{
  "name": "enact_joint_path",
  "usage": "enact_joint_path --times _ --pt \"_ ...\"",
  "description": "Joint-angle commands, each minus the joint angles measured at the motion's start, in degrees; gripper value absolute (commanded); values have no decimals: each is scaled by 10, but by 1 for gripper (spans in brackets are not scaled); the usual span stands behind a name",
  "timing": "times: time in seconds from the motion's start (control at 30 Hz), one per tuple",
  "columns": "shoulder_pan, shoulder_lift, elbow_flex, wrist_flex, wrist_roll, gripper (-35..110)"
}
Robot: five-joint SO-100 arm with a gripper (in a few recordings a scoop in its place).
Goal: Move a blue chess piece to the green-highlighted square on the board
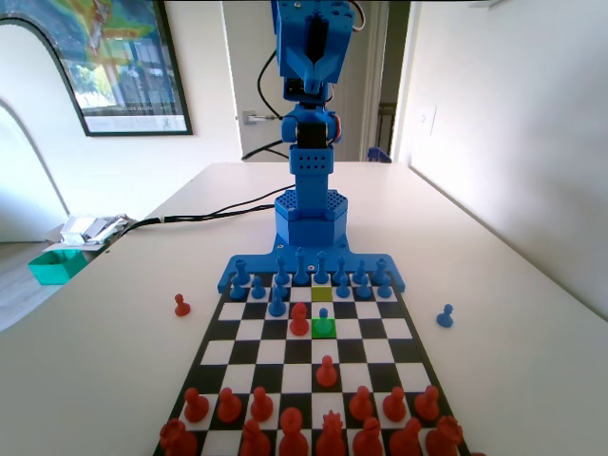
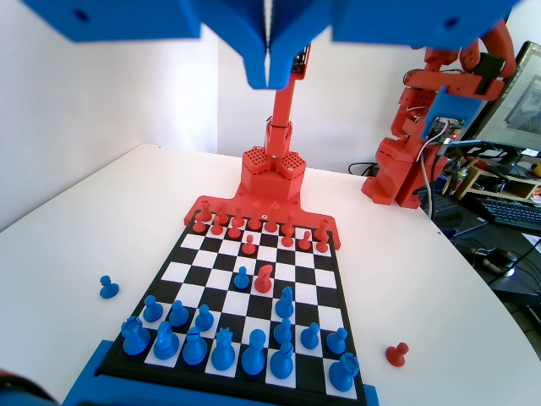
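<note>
Blue chess piece (image 1: 324, 318) sits on the green-highlighted square (image 1: 324, 329) beside a red piece (image 1: 299, 320), and the pincer (image 2: 269, 72), high with jaws together, could bump either if it dips.

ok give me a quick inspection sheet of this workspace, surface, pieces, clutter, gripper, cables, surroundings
Surface: white table carrying the black-and-white checkered chessboard.
Job's things: small blue plastic pawn already stands on the bright green square; an olive yellow-green square lies just behind it.
Clutter: one red pawn and one blue pawn stand on the table off the board; teal tray and papers at the left edge in the fixed view.
Grippers: blue two-finger gripper raised high over the board, jaws together, holding nothing.
Cables: black cables run across the table to the arm's base.
Surroundings: framed poster, white walls, a door.
</note>
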Motion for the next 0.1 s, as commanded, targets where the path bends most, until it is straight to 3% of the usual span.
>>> enact_joint_path --times 0.0,0.07 --pt "1 2 4 -10 -2 1" --pt "1 2 4 -10 -2 1"
